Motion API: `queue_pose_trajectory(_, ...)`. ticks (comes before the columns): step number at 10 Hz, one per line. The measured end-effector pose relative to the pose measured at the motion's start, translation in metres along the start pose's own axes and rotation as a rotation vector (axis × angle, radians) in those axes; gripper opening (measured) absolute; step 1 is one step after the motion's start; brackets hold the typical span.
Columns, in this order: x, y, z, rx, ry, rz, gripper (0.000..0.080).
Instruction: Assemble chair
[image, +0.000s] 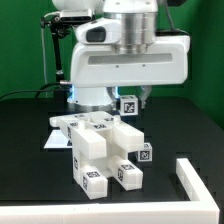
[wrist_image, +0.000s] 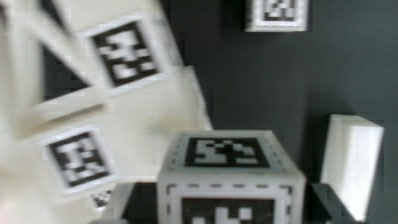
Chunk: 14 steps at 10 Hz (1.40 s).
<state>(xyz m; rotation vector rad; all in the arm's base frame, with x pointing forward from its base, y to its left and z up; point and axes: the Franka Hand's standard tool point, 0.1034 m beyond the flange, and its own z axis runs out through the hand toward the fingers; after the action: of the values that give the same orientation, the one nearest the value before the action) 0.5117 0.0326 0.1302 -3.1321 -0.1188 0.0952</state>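
The small white plastic chair (image: 102, 150), part-built from chunky square bars and carrying black-and-white square marker tags, sits near the middle of the black bench (image: 30, 190), its bars stacked and crossing and four thick ends facing the exterior camera. Just behind it a short white square bar (image: 129, 103) with a marker tag on its face is held up between the jaws. In the wrist view this tagged bar (wrist_image: 222, 175) fills the space between the two dark fingers (wrist_image: 111, 200), so the jaws are closed on it, gripping its end from both sides. Whether the bar is already joined to the rest of the chair cannot be told from either view. Beside the gripped bar the wrist view shows the chair's flat X-braced panel (wrist_image: 160, 100), tilted and a little blurred, with two tags on its white frame, and on the other side of the bar a plain white slab (wrist_image: 356, 150) standing apart on the dark surface. The large white robot arm (image: 130, 55) hangs over the chair from above. Toward the exterior view's right, well apart from the chair, lies the low white L-shaped wall (image: 200, 178), and a green backdrop (image: 205, 60) closes the scene behind.
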Motion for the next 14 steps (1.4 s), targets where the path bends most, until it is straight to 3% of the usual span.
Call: queue_pose_trajectory(14,-0.006,0.005,0.011,-0.011,0.037,-0.004,0.0281)
